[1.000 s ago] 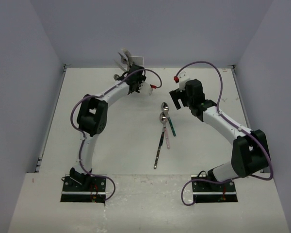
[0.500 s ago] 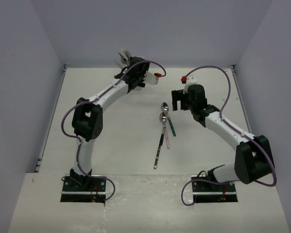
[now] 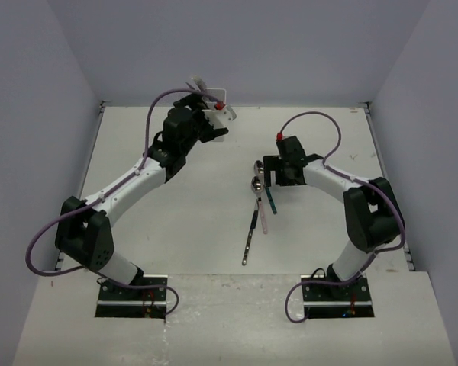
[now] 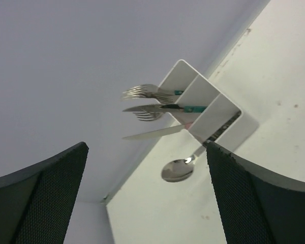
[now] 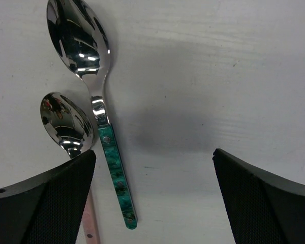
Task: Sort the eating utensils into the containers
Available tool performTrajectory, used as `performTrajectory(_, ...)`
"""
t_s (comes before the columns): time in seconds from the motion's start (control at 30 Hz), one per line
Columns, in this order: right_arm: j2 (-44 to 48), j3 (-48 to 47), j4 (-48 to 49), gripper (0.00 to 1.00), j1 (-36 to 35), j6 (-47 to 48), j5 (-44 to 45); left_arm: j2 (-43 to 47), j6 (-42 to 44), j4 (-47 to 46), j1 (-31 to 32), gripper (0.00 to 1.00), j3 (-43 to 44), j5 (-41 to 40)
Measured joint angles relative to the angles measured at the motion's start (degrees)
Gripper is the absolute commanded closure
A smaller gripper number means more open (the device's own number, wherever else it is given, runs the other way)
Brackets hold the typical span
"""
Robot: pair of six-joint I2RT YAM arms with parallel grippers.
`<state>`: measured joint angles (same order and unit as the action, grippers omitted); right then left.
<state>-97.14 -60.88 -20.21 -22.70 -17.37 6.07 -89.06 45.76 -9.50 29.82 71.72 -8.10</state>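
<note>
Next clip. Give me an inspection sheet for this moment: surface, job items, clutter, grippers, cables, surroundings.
Surface: white table, lightly speckled.
Job's things: white holder at the far edge, with forks, a knife and a spoon sticking out of it. A teal-handled spoon, a pink-handled spoon and a black-handled utensil lie loose near the table's middle.
Clutter: nothing seen.
Grippers: left gripper open, empty, facing the holder; right gripper open, empty, low over the two loose spoons.
Cables: purple cable looped along each arm, apart from the utensils.
Surroundings: plain grey walls on three sides.
</note>
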Motion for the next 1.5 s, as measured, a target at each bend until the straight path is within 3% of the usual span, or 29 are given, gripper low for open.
performTrajectory(0.23, -6.49, -4.35, -4.79, 0.01, -5.53, -2.67, 1.44, 0.98, -9.01, -1.97, 0.00, 0.00, -6.43, 0.72)
performTrajectory(0.53, -8.41, -5.81, -7.65, 0.04, -6.40, -8.00, 4.66, 0.92, -12.35, -1.64, 0.00, 0.00, -6.64, 0.00)
performTrajectory(1.27, 3.04, 4.44, -5.57, 0.01, -5.84, -9.16, 1.95, 0.87, -13.18, -1.09, 0.00, 0.00, -7.91, 2.40)
performTrajectory(1.5, 3.69, 4.46, -11.15, 0.01, -4.61, -13.27, 5.03, 0.85, -13.25, -1.11, -0.07, 0.00, -8.46, 2.78)
